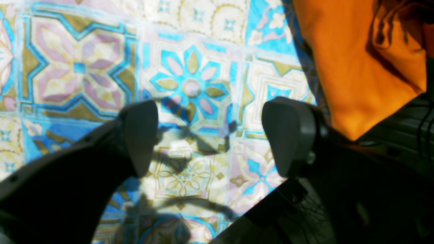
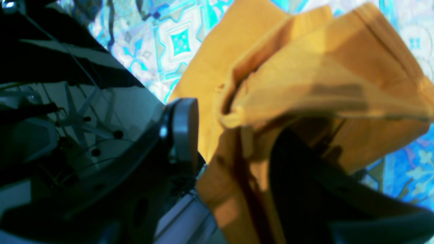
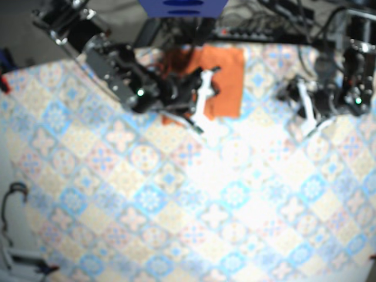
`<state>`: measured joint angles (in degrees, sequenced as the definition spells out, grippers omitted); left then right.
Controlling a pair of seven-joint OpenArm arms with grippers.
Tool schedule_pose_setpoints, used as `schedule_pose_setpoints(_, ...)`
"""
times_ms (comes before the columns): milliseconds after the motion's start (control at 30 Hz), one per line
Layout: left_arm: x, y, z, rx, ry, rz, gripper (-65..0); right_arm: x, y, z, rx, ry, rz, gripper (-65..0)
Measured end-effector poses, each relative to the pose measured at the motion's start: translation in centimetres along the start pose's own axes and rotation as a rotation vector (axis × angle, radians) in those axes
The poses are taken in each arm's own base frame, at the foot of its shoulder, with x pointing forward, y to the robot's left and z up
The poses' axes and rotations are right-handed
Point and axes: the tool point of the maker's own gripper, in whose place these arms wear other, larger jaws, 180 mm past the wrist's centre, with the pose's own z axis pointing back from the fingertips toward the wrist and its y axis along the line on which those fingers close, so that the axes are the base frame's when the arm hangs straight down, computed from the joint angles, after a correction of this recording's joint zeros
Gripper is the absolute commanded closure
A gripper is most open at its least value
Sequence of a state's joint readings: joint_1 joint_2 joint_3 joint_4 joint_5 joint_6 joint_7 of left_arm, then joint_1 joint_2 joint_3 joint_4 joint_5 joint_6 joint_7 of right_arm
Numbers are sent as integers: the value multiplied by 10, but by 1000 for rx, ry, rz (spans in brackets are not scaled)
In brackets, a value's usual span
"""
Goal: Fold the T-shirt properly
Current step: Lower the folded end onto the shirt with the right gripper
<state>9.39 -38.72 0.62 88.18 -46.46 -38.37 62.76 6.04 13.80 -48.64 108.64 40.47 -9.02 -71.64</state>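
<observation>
**A:** What does the left wrist camera give you?

**B:** The left gripper point(image 1: 210, 137), jaws wide apart and holding nothing. Only the tiled tablecloth point(image 1: 190, 84) shows between them. The orange T-shirt point(image 1: 356, 61) lies at two o'clock from it, close to one finger. I cannot tell whether they touch.

**A:** And the right wrist camera?

**B:** The right gripper point(image 2: 234, 139) has its jaws parted too. Bunched folds of the shirt sit between them and drape over the finger at three o'clock, hiding its tip. The pad point(image 2: 183, 132) at nine o'clock is just beside the fabric, with a dark gap between.

**A:** What does the overhead view add?

**B:** The whole counter point(image 3: 176, 205). The shirt is at twelve o'clock, near the back edge. The right arm point(image 3: 117, 70) reaches in from ten o'clock and covers the shirt's left part. The left gripper is well apart, at three o'clock from the shirt. Cables point(image 3: 282, 23) run along the back. That view is blurred.

**A:** How does the shirt look?

**B:** From above, the uncovered part is a flat rectangle with straight edges. Close up at the right gripper it is layered and rumpled, and a hem seam shows.
</observation>
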Motion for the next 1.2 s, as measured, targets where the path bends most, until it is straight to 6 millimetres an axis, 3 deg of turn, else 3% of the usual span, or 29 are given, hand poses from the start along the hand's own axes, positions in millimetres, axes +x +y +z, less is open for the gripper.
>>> schedule_pose_setpoints(333, 0, 0, 0, 0, 0, 0, -499, 0, 0, 0, -1, 0, 0, -294)
schedule_pose_setpoints(867, -3, 3, 0, 15, 14, -9, -499, -1, 0, 0, -1, 4, 1, -298)
schedule_pose_setpoints(1200, -3, 3, 0, 15, 15, -9, -499, -1, -19, -2, -105, -1, 38, -297)
